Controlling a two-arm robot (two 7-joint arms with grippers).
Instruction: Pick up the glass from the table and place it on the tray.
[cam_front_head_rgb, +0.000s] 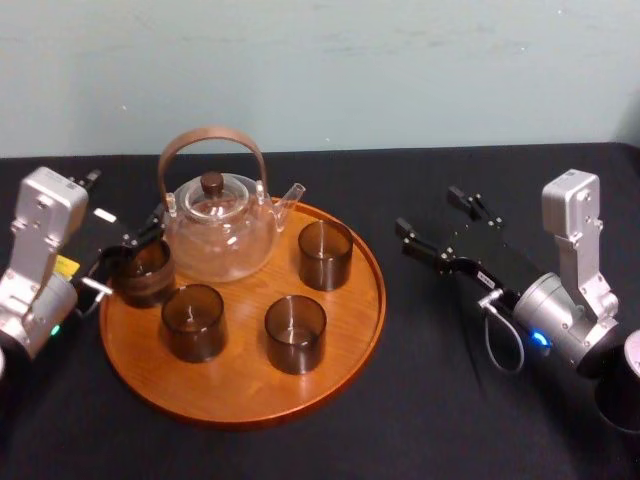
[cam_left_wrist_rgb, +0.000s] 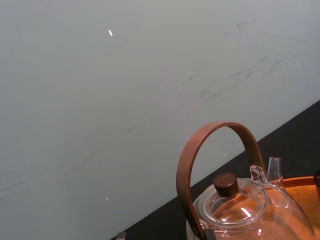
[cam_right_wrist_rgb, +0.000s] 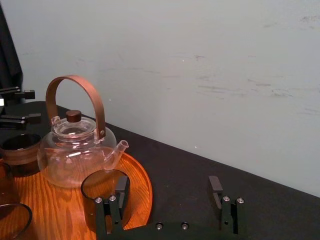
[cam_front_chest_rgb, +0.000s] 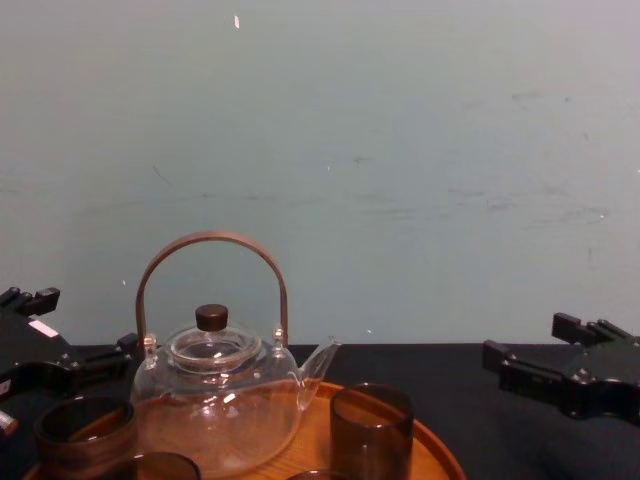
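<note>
Head view: left glass (cam_front_head_rgb: 145, 272) sat at the left edge of tray (cam_front_head_rgb: 240, 385), left gripper (cam_front_head_rgb: 136, 251) apart beside it | right gripper (cam_front_head_rgb: 428, 212) apart over table (cam_front_head_rgb: 450, 400), right of tray | left wrist view: teapot (cam_left_wrist_rgb: 250, 215) up close

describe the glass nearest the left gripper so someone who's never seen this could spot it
Find the round orange wooden tray on the black table, with a clear teapot at its back. The glass stands at the tray's left edge, just left of the teapot, beside the open left gripper. The other three glasses stand further right, clear of that gripper.
</note>
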